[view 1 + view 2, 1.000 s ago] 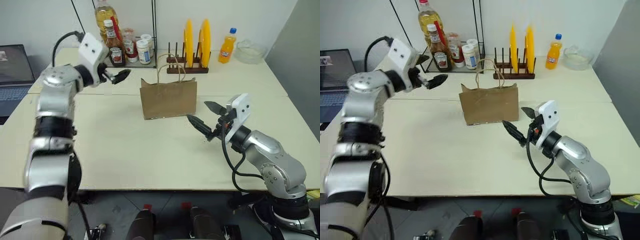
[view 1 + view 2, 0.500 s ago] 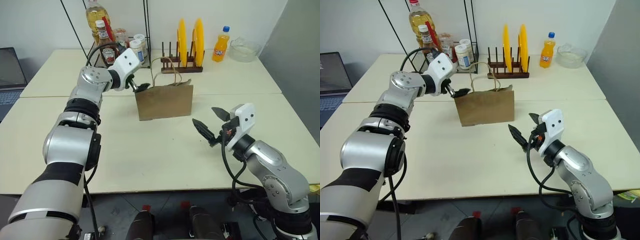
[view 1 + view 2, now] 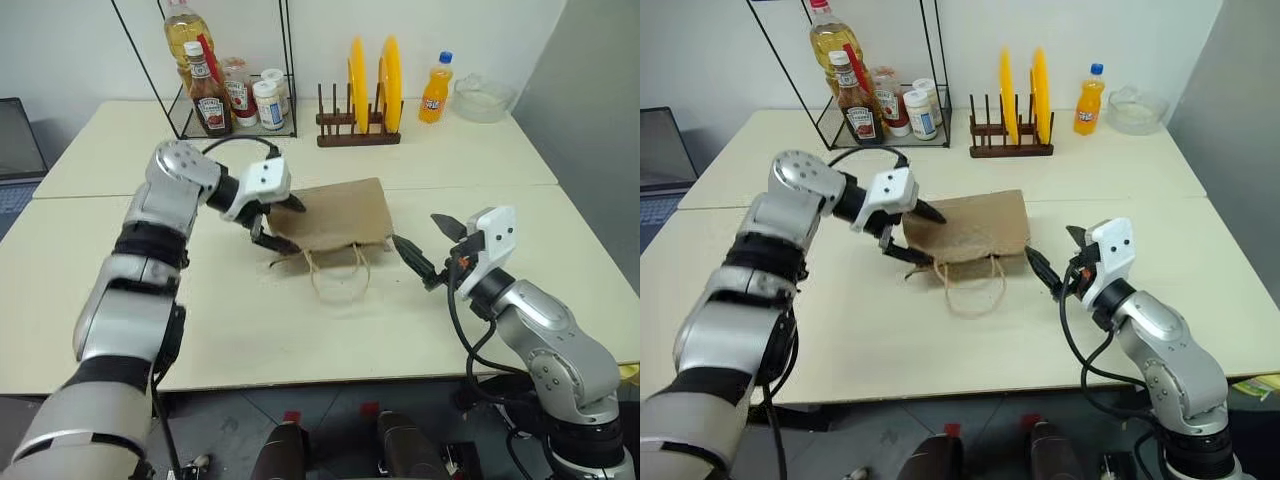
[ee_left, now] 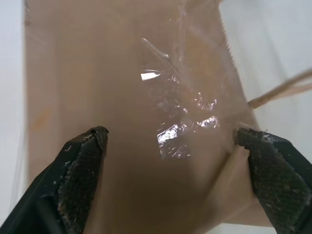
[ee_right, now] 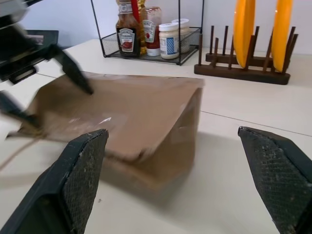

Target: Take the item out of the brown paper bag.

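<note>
From the head views, your crinkled brown kraft paper bag [image 3: 335, 215] is tipped towards you on the cream worktop [image 3: 240, 320], handles facing you. Left tool [image 3: 278, 222], fingers apart, straddles its left edge; right tool [image 3: 425, 248], also apart, waits beside the bag's right corner. Left wrist view: bag paper between the fingers; the item stays hidden, presumably inside.

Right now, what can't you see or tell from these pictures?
- Whatever is inside the brown paper bag: its paper walls hide it in both eye views, and its mouth faces away from the right wrist view.
- Whether the left gripper touches the bag: its open fingers may only be straddling the paper.
- Labels on the bottles in the wire rack: too small to read in the eye views.
- The laptop: cut off by the picture's edge.
</note>
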